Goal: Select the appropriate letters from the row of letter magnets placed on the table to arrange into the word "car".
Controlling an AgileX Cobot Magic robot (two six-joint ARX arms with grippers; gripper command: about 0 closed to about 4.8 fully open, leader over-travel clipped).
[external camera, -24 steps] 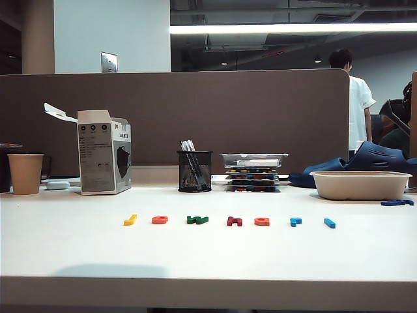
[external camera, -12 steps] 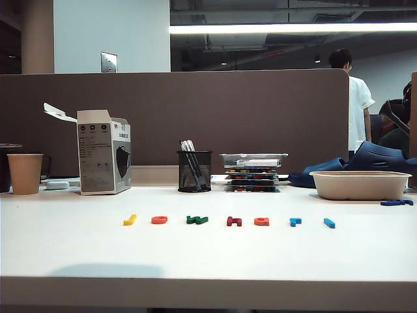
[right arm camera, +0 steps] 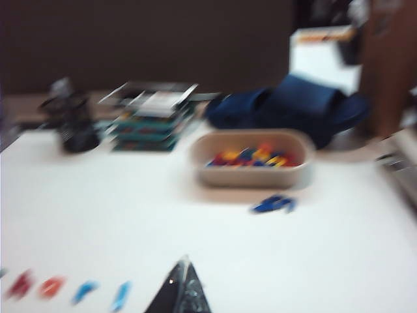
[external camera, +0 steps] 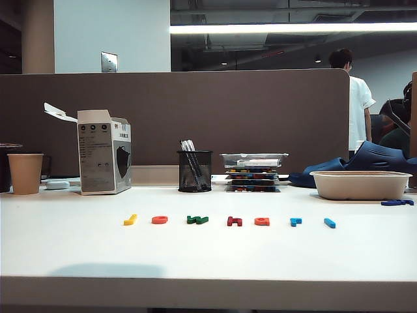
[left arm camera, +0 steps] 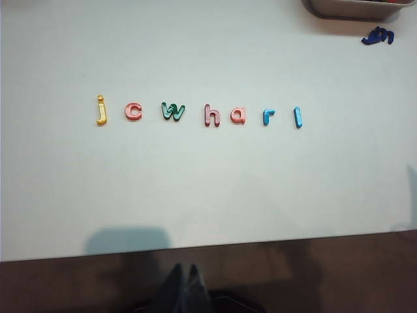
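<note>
Seven letter magnets [left arm camera: 199, 114] lie in one row on your white counter [external camera: 208, 254]: the "c" [left arm camera: 133, 111] second, the "a" [left arm camera: 238, 115] and "r" [left arm camera: 268, 117] side by side. Your beige tub [right arm camera: 251, 160] holds mixed coloured pieces; the mesh cup [external camera: 194, 171] holds pens. Your left hand [left arm camera: 182, 287] hangs clenched off the counter's near edge; your right hand [right arm camera: 180, 290], clenched and blurred, is above the counter.
</note>
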